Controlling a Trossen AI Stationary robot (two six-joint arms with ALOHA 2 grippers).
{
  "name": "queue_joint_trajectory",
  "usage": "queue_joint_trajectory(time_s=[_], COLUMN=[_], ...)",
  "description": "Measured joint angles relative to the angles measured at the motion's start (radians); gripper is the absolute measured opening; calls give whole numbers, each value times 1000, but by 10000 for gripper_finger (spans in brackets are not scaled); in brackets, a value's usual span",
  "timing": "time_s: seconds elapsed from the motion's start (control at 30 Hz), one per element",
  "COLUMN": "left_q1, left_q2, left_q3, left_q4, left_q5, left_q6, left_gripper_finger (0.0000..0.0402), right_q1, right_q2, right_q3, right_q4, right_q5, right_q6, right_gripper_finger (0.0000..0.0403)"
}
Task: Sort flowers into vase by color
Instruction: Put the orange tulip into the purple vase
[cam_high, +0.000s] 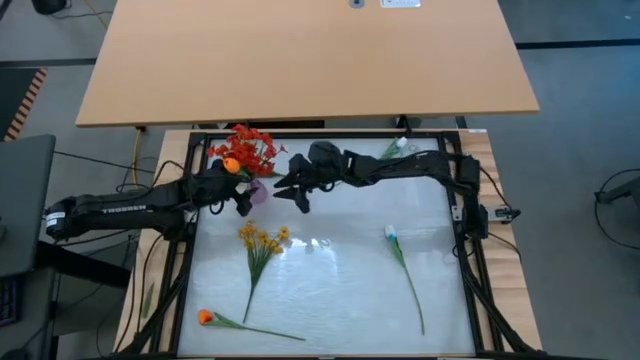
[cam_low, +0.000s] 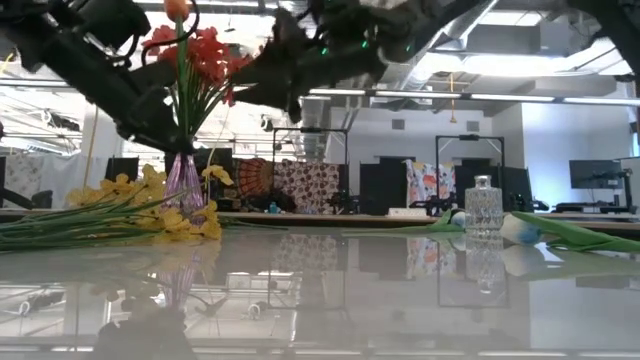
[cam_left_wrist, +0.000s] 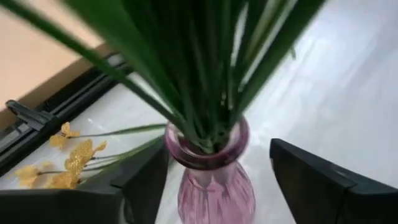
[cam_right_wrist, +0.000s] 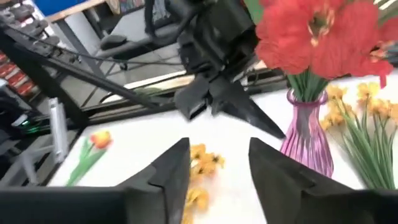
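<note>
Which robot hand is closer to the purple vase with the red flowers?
The left hand. Its open fingers stand on either side of the purple vase, just below the neck. The right hand is open too, a little off to the vase's side.

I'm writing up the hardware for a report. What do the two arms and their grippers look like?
Both arms are matte black and jointed. The left arm carries white lettering along its forearm. The left gripper has two flat, angular black fingers, and the right gripper has the same wedge-shaped black fingers. Black cables trail beside the right arm.
</note>
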Motion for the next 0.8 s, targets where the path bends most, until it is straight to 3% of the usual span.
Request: queue_joint_trajectory(time_s=[0.2,0.4,0.63,0.73,0.8], left_q1=[0,-5,-6,-32,-71], left_q2=[0,-14,-14,-18,-33], left_q3=[164,317,500,540,549], left_q4=[-349,-488,-748,-752,-755], left_q5=[69,198,625,832,907], left_q6=[0,-28,-190,-317,-380], left_gripper_finger=[297,297,297,297,297], right_q1=[5,5,5,10,14], right_q2=[-80,-140,-145,-142,-141], right_q3=[0,1,0,0,0], right_q4=[-192,-315,-386,-398,-400], right_q5=[-13,-46,-156,-249,-290], right_q6=[0,-27,-36,-36,-36], right_gripper_finger=[237,246,245,244,244])
